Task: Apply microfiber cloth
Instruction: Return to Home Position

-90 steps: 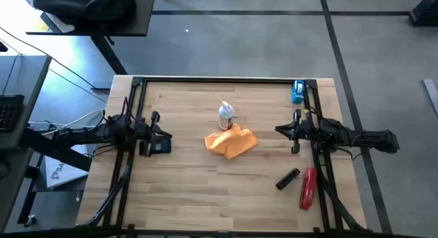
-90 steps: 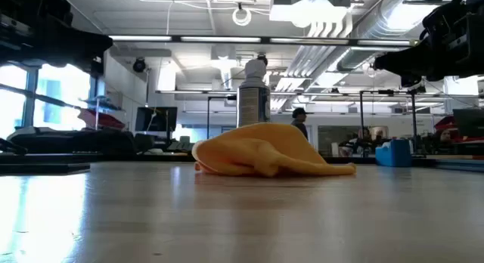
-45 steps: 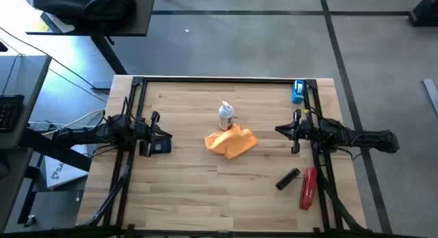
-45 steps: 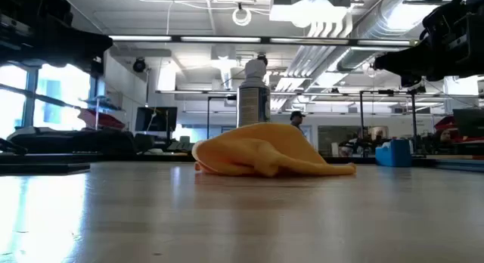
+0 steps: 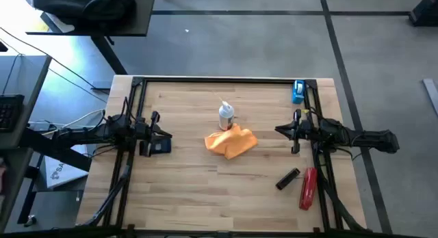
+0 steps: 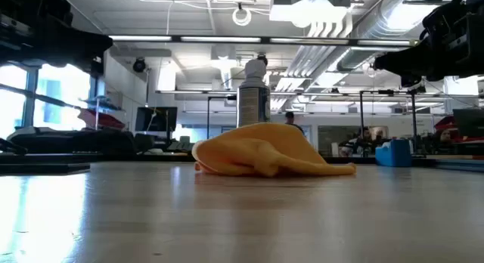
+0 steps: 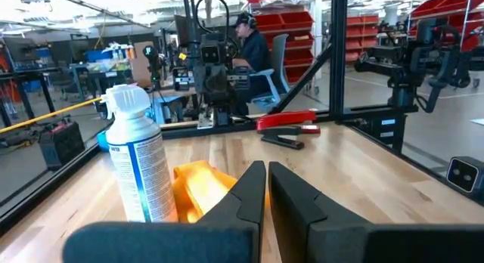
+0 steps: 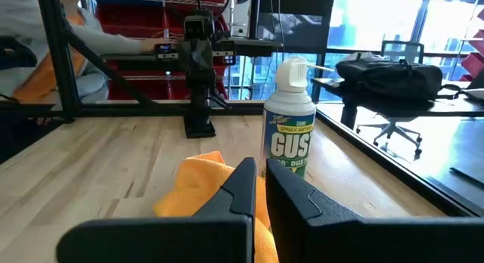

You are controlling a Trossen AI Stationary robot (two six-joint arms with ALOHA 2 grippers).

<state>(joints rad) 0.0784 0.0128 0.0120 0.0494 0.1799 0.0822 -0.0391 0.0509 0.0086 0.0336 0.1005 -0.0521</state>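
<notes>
Beyond the table a person seems shifted; microfiber cloth unmoved, left gripper and right gripper pressed together.

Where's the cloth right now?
High view: the cloth lies crumpled mid-table, right beside the spray can, between the left gripper and the right gripper, neither touching it.

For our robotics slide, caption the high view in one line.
Orange microfiber cloth lies crumpled beside the spray can on the table; left gripper and right gripper, both shut, wait at its sides.
</notes>
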